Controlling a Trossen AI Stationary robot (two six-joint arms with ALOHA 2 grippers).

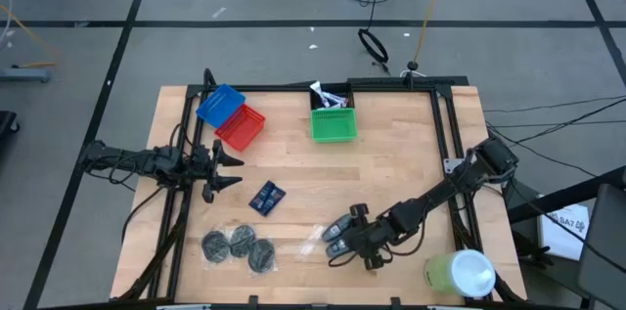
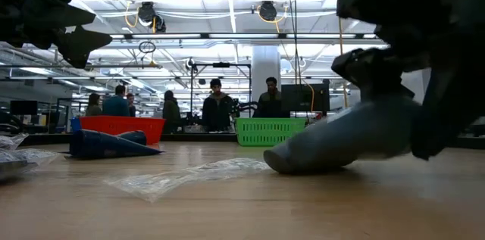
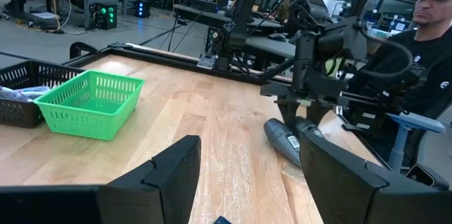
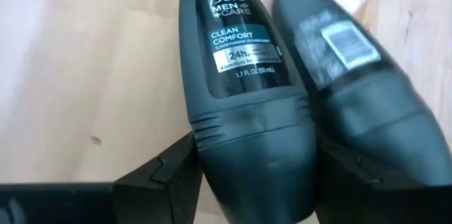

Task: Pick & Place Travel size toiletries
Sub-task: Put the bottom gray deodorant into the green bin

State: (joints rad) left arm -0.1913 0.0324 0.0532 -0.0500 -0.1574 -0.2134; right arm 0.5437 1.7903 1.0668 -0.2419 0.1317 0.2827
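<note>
Two dark grey oval roll-on pieces lie side by side near the table's near edge. My right gripper (image 1: 337, 237) (image 4: 254, 160) is shut on one (image 4: 247, 61) (image 2: 341, 138); the other (image 4: 353, 68) lies right beside it. Three dark grey discs (image 1: 235, 246) and the dark blue packets (image 1: 266, 197) lie flat on the wood. White-silver tubes (image 1: 328, 95) sit in a black basket at the far side. My left gripper (image 1: 230, 168) (image 3: 247, 181) hovers open over the table's left part, just left of and beyond the packets, touching nothing. My right gripper has the labelled roll-on by its wide cap end (image 4: 247, 146), pinched between the two fingers (image 4: 166, 174). The fingers come slanting down from the table's right and lie along the piece. Its narrow end (image 2: 276, 160) rests on the table; the held end looks slightly raised.
A clear wrapper scrap (image 2: 189, 176) lies just left of the roll-ons. A green basket (image 1: 333, 122) stands in front of the black one, and blue and red baskets (image 1: 230, 114) at the far left. The yellow-green cylinder (image 1: 460, 273) stands at the near right. People stand beyond the table.
</note>
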